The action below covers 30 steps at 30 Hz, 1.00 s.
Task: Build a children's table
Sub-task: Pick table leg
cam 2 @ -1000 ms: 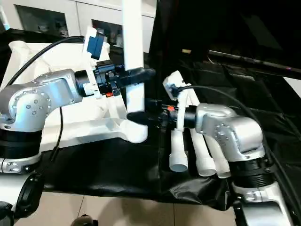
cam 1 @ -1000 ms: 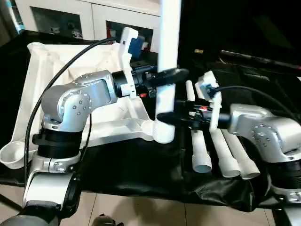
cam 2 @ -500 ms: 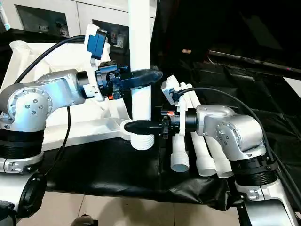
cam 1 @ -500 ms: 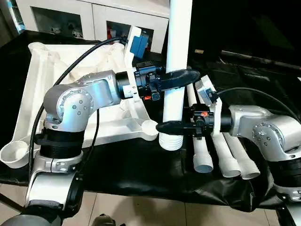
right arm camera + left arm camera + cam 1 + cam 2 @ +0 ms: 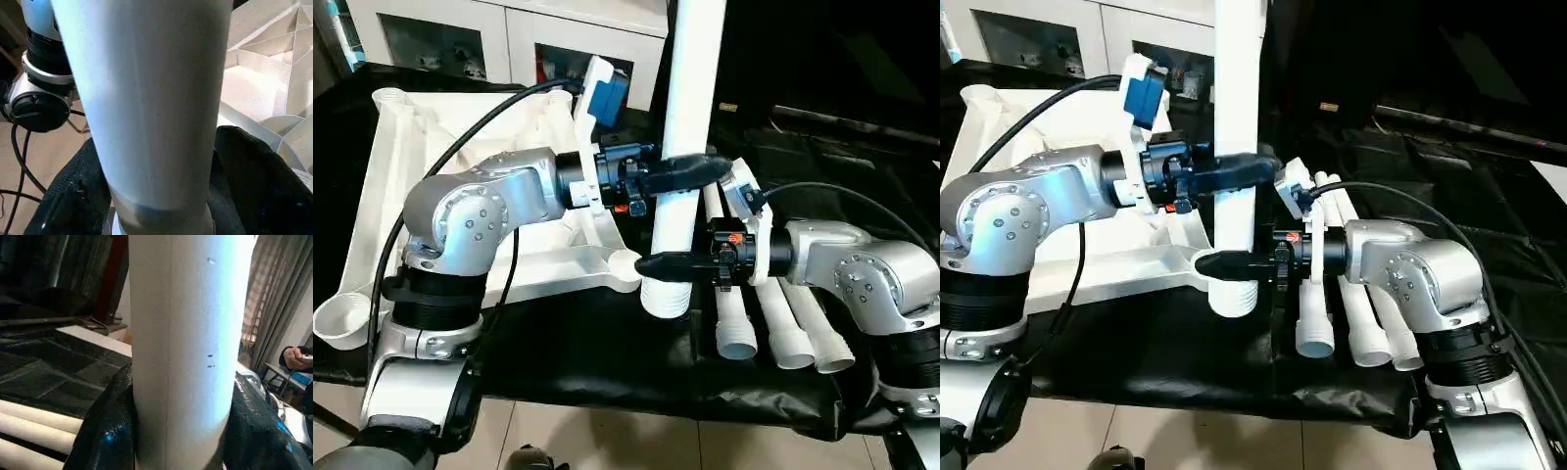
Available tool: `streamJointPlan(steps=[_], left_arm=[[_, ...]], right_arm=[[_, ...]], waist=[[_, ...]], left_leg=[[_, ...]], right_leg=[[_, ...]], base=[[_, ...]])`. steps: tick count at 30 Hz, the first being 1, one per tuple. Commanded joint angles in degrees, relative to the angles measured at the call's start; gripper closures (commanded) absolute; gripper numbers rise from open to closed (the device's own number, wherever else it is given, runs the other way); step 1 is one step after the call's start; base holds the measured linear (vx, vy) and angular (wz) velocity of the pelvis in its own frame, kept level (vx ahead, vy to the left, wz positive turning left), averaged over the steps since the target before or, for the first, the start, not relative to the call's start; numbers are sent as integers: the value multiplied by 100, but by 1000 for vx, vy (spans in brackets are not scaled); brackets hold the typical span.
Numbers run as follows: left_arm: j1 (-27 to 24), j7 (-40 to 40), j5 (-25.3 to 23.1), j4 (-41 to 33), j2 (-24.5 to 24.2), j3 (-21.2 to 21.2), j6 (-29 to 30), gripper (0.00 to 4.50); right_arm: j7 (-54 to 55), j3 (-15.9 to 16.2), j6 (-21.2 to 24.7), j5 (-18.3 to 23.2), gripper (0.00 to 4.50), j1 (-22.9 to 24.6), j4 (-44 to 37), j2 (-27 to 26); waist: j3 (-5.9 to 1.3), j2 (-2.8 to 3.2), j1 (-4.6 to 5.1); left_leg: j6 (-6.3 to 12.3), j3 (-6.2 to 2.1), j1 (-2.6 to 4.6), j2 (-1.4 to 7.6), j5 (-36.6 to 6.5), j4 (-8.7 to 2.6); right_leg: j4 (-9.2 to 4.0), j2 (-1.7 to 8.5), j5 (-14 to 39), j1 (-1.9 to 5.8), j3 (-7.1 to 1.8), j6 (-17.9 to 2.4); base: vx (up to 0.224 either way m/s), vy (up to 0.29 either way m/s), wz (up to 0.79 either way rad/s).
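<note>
At frame centre, left gripper (image 5: 690, 168) and right gripper (image 5: 668, 264) both clasp the upright table leg (image 5: 683, 147) beside the tabletop (image 5: 411, 147); left wrist view adds spare legs (image 5: 29, 423) lying flat.

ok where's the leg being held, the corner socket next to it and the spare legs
held leg (image 5: 689, 88), left eye view, upper shaft
corner socket (image 5: 625, 262), left eye view, round rim
spare legs (image 5: 781, 333), left eye view, middle tube's shaft

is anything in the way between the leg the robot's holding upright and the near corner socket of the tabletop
Nothing visible blocks it. The leg hangs upright just beside the near corner socket, its threaded end over bare black cloth.
</note>
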State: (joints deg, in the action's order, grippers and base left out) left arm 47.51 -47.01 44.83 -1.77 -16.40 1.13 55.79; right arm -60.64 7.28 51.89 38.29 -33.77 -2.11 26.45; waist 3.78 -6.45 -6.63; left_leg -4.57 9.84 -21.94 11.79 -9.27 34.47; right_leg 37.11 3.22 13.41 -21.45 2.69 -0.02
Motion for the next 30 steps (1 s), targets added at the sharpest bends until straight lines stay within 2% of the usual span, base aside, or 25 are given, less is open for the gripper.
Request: streamJointPlan(steps=[1, 5, 7, 15, 16, 17, 18, 20, 22, 23, 24, 25, 26, 27, 28, 30], left_arm=[[95, -86, 1, -132, 34, 153, -21, 264], [97, -144, 1, -130, -2, 195, -22, 264], [96, -154, -7, -128, -7, 201, -23, 264], [107, -190, -92, -110, -29, 245, -108, 264], [108, -167, -121, -107, -34, 255, -131, 208], [127, -157, 21, -72, -9, 195, 28, 208], [137, -132, 103, -73, -2, 153, 117, 194], [131, -90, 107, -74, 7, 130, 127, 190], [89, -58, 29, -81, 22, 101, -34, 166], [55, -7, -17, -74, 79, 30, -215, 154], [26, 142, -73, -40, 197, -105, -457, 148], [13, 324, -109, 21, 329, -251, -674, 145], [-15, 505, -55, 96, 548, -498, -989, 143], [-31, 647, 6, 160, 728, -704, -1232, 143], [-30, 750, 54, 196, 831, -829, -1337, 143], [-7, 967, 349, 245, 1092, -1210, -1519, 143]], right_arm=[[-15, -115, 33, 60, 162, -93, -37, 52], [-44, -96, 64, 71, 175, -48, -70, 75], [-62, -81, 71, 67, 200, -39, -81, 96], [-84, -28, 47, 58, 246, 0, -101, 135], [-79, -35, 34, 57, 251, 10, -98, 126], [-55, -62, 15, 61, 251, 25, -100, 98], [30, -140, 10, 94, 251, 56, -111, 18], [99, -190, -9, 106, 252, 75, -119, -40], [263, -290, -57, 128, 254, 121, -129, -164], [381, -363, -111, 136, 255, 156, -129, -254], [507, -435, -140, 151, 255, 197, -133, -342], [588, -492, -175, 167, 255, 236, -148, -409], [681, -563, -231, 198, 255, 299, -195, -496], [746, -618, -275, 223, 255, 348, -233, -560], [776, -644, -299, 231, 255, 372, -255, -587], [886, -724, -416, 224, 255, 436, -305, -675]], waist=[[-450, 107, -13], [-451, 117, -16], [-456, 115, -17], [-455, 114, -23], [-455, 119, -23], [-456, 115, -23], [-454, 145, -29], [-458, 129, -28], [-460, 152, -27], [-461, 267, -42], [-460, 237, -30], [-470, 261, -49], [-467, 316, -61], [-457, 259, -72], [-474, 257, -82], [-468, 311, -99]], left_leg=[[-253, -8, 139, 135, -339, -344], [-259, -12, 141, 137, -356, -346], [-261, -13, 140, 137, -332, -344], [-257, -13, 139, 134, -317, -343], [-262, -13, 140, 134, -332, -342], [-263, -13, 136, 134, -325, -342], [-273, -15, 139, 130, -347, -343], [-281, -14, 140, 131, -353, -342], [-302, -18, 144, 137, -378, -345], [-343, -38, 147, 132, -410, -348], [-362, -33, 147, 138, -478, -352], [-384, -38, 153, 141, -531, -346], [-387, -42, 159, 142, -578, -350], [-371, -36, 135, 140, -629, -345], [-365, -42, 129, 132, -638, -344], [-340, -48, 130, 118, -671, -345]], right_leg=[[-344, 407, -524, 288, -233, -1236], [-343, 405, -535, 288, -231, -1239], [-336, 403, -569, 291, -230, -1248], [-337, 408, -594, 296, -230, -1250], [-338, 407, -600, 291, -230, -1253], [-333, 407, -615, 297, -230, -1257], [-332, 407, -618, 288, -228, -1265], [-332, 411, -622, 290, -229, -1284], [-334, 413, -648, 284, -228, -1301], [-315, 416, -655, 281, -222, -1310], [-334, 415, -687, 282, -224, -1323], [-331, 421, -727, 293, -220, -1351], [-341, 420, -748, 287, -221, -1360], [-363, 423, -826, 310, -226, -1411], [-353, 425, -849, 340, -221, -1414], [-355, 417, -748, 332, -220, -1354]], base=[[0, 0, 0], [0, 0, 0], [0, 0, 0], [0, 0, 0], [0, 0, 0], [0, 0, 0], [0, 0, 0], [0, 0, 0], [0, 0, 0], [0, 0, 0], [0, 0, 0], [0, 0, 0], [0, 0, 0], [0, 0, 0], [0, 0, 0], [0, 0, 0]])
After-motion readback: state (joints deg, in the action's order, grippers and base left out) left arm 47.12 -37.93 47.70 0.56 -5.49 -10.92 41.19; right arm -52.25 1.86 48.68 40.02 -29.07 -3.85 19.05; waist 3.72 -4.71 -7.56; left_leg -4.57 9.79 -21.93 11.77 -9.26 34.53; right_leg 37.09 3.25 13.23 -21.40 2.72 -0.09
